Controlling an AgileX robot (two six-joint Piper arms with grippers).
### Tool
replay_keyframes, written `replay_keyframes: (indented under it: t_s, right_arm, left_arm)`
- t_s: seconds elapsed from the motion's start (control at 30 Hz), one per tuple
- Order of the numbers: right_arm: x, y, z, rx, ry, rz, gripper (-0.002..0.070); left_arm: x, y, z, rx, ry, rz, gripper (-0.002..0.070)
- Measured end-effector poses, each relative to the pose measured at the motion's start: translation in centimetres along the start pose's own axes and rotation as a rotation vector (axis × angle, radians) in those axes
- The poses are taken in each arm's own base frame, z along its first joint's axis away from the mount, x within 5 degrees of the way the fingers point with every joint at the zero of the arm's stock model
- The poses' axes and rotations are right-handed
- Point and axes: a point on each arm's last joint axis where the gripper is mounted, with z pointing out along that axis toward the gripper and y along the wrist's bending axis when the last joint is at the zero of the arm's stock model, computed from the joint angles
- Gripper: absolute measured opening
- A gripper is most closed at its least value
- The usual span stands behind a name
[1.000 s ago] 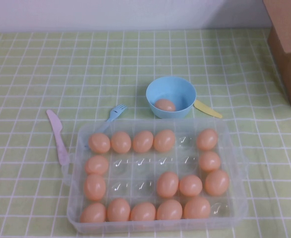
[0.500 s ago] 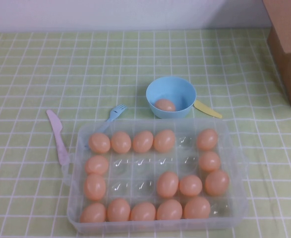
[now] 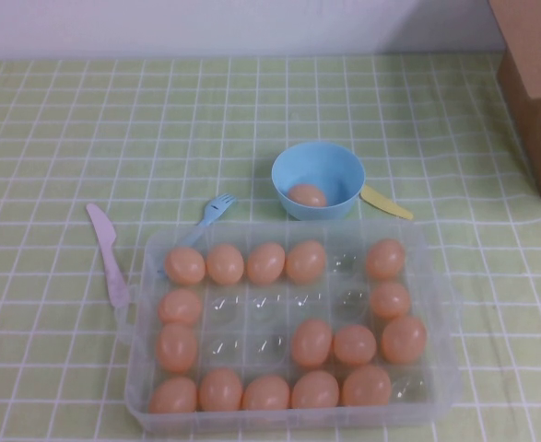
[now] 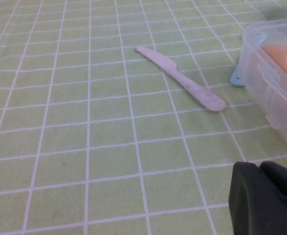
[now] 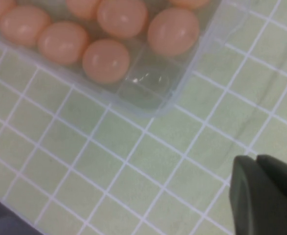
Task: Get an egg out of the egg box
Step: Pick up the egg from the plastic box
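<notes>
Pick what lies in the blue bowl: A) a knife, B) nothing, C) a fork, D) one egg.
D: one egg sits inside the bowl; the fork and the knife lie on the table outside it.

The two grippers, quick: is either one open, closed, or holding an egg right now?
Left gripper: near the pink knife, beside the egg box; open or shut cannot be told.
Right gripper: over the tablecloth near the egg box's corner; cannot be told either.
</notes>
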Motion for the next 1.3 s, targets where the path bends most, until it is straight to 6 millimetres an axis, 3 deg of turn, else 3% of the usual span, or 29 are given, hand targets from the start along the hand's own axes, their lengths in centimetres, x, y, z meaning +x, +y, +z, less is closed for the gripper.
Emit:
replay_keyframes:
  t_s: [0.33,0.57,0.73,0.83,0.97,1.07,1.17,1.3]
  right_arm:
    - [-5.7,3.7,6.2,0.016,0.26,-0.304,-0.0017]
    - [-9.7,7.7,10.1,0.031,0.302,-0.525,-0.0017]
    - [-12.2,9.3,12.4,0.04,0.302,-0.587,0.0003]
    - [-13.3,9.7,13.7,0.038,0.302,-0.589,0.009]
    - [-14.5,10.1,15.4,0.02,0.304,-0.56,0.0341]
    - [-14.9,10.2,16.6,0.016,0.314,-0.528,0.0486]
    - [-14.9,10.3,17.7,0.014,0.335,-0.523,0.0525]
    - [-14.1,11.8,19.3,0.005,0.377,-0.574,0.0525]
  left_arm:
    - [0.0,0.0,0.0,0.0,0.0,0.0,-0.0005]
    - [0.0,0.0,0.0,0.0,0.0,0.0,-0.0005]
    - [0.0,0.0,0.0,0.0,0.0,0.0,-0.0005]
    - [0.0,0.0,0.0,0.0,0.0,0.0,-0.0005]
    - [0.0,0.0,0.0,0.0,0.0,0.0,-0.0005]
    - [0.0,0.0,0.0,0.0,0.0,0.0,-0.0005]
    - [0.0,0.0,0.0,0.0,0.0,0.0,-0.0005]
    - [0.0,0.0,0.0,0.0,0.0,0.0,-0.0005]
